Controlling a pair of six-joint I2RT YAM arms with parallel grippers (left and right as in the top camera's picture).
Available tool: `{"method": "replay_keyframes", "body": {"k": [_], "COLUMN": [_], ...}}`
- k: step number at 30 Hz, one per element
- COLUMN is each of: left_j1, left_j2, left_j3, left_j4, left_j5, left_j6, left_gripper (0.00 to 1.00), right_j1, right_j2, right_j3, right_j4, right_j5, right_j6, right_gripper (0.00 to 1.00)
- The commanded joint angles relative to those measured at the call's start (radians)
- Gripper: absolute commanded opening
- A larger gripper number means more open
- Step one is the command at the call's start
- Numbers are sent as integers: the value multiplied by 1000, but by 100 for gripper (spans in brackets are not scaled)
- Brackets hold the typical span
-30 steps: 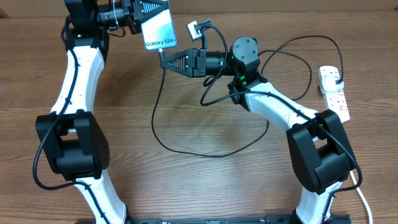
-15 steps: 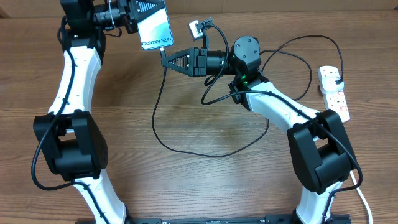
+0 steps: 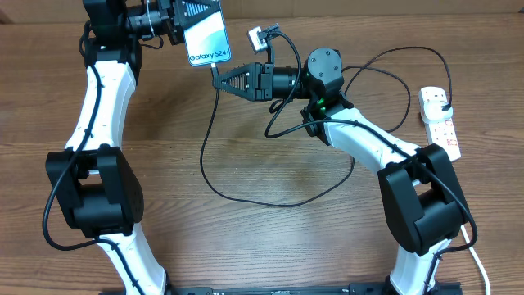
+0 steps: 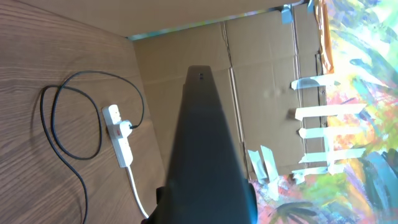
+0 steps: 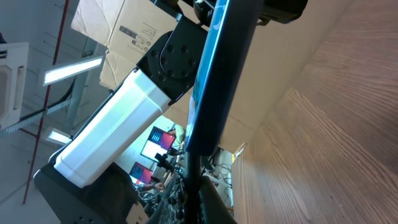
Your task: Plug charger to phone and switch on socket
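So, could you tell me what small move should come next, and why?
Probably ease the right claw toward the phone to press the charger tip home: the left claw holds the phone raised, and the tip sits at its lower edge.

Left hand (image 3: 190, 12) w/ phone (image 3: 208, 37) shifted left, then back right.

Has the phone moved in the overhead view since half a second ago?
Yes, slightly. The phone, held in the left gripper, has shifted a little to the right, toward the socket, roughly back to where it was a second ago.
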Motion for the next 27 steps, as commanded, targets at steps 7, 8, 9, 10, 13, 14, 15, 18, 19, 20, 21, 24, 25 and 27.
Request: {"method": "replay_keyframes", "body": {"k": [7,8,9,10,13,14,15,18,19,20,21,24,25,27], "left_j1": [-14,-14,-14,-15,-22,-25,-28,-37,-38,-38,-38,-35,-33,-31], "left_j2": [-14,-14,-14,-14,-14,-14,-14,-14,-14,-14,-14,-14,-14,-14], "left_j3": [13,13,13,13,13,13,13,13,13,13,13,13,13,13], "left_j4": [5,5,5,5,5,5,5,5,5,5,5,5,5,5], "left_j5": [5,4,2,1,-6,-7,-11,-18,-18,-17,-15,-13,-12,-7], "left_j6": [-14,-14,-14,-14,-14,-14,-14,-14,-14,-14,-14,-14,-14,-14], "left_gripper": [4,4,4,4,4,4,4,4,4,4,4,4,4,4], "right_j1": [-8,-8,-8,-8,-8,-8,-8,-8,-8,-8,-8,-8,-8,-8], "right_j2": [-30,-30,-30,-30,-30,-30,-30,-30,-30,-30,-30,-30,-30,-30], "right_j3": [15,15,15,15,15,15,15,15,15,15,15,15,15,15], "right_j4": [-1,-2,-1,-1,-2,-1,-2,-2,-2,-2,-2,-2,-2,-2], "right_j5": [8,9,9,9,9,9,9,9,9,9,8,7,7,7], "right_j6": [-5,-5,-5,-5,-5,-5,-5,-5,-5,-5,-5,-5,-5,-5], "right_gripper": [4,4,4,4,4,4,4,4,4,4,4,4,4,4]}}
